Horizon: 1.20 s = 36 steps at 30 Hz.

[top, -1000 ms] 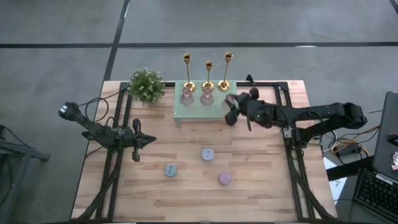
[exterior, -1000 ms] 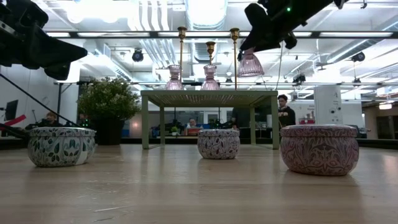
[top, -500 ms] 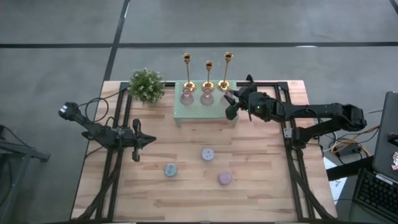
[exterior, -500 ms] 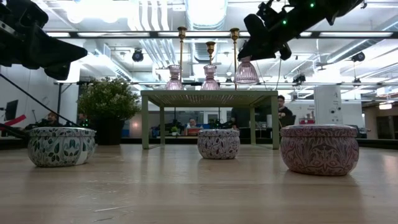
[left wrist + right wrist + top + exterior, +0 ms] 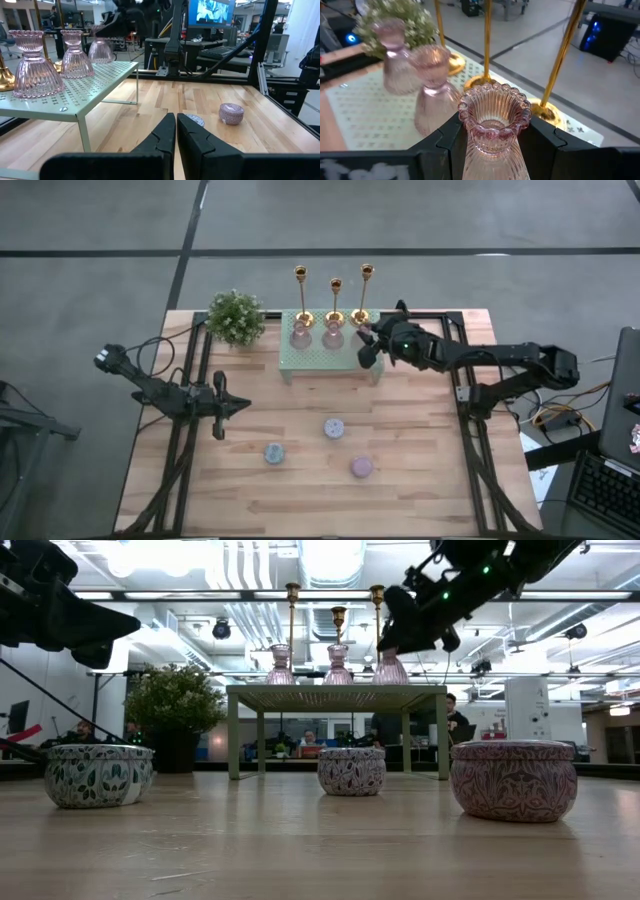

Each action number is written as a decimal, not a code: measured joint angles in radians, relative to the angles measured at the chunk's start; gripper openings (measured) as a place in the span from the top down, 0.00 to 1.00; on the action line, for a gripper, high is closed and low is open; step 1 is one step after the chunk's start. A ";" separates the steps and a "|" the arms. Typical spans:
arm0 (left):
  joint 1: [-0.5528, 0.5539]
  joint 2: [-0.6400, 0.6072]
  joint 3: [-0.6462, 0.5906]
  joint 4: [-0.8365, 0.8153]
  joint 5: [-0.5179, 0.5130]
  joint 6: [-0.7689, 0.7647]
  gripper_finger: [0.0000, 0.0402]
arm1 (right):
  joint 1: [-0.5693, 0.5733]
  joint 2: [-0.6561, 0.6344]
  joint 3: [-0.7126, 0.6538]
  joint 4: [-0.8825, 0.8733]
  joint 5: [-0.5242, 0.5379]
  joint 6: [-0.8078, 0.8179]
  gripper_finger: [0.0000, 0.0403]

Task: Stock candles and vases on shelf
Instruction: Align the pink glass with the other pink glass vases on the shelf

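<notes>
Since a second ago your right gripper (image 5: 368,345) has lowered the third vase (image 5: 390,668) over the shelf (image 5: 320,360); it now sits at the shelf's right end, base at or just above the mesh, and you cannot tell from the low view whether it touches. The right fingers (image 5: 447,137) pinch this vase by its neck, one on each side, just under the beaded rim (image 5: 494,112).

The other two vases (image 5: 300,333) (image 5: 332,335) stand upright on the shelf in a row to the left of the held one, each in front of a gold candlestick (image 5: 300,295). A third candlestick (image 5: 364,290) rises just behind the held vase. The potted plant (image 5: 236,317) stands off the shelf's left end.

Your three candles remain on the table in front of the shelf, none stocked yet: one (image 5: 334,427) nearest the shelf, one (image 5: 274,452) to its left and nearer you, and one (image 5: 361,467) to the right, closest to the front edge.

Your left gripper (image 5: 238,406) waits over the table's left side, well apart from shelf and candles, fingers (image 5: 162,135) pressed together and holding nothing.
</notes>
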 joint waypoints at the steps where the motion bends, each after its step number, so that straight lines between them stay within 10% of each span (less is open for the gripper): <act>1: 0.000 0.000 0.000 0.000 0.000 0.000 0.95 | -0.006 0.011 0.000 0.002 -0.007 0.000 0.64; 36: 0.000 0.000 0.000 0.000 0.000 0.000 0.95 | -0.027 0.069 -0.001 0.064 -0.020 -0.011 0.57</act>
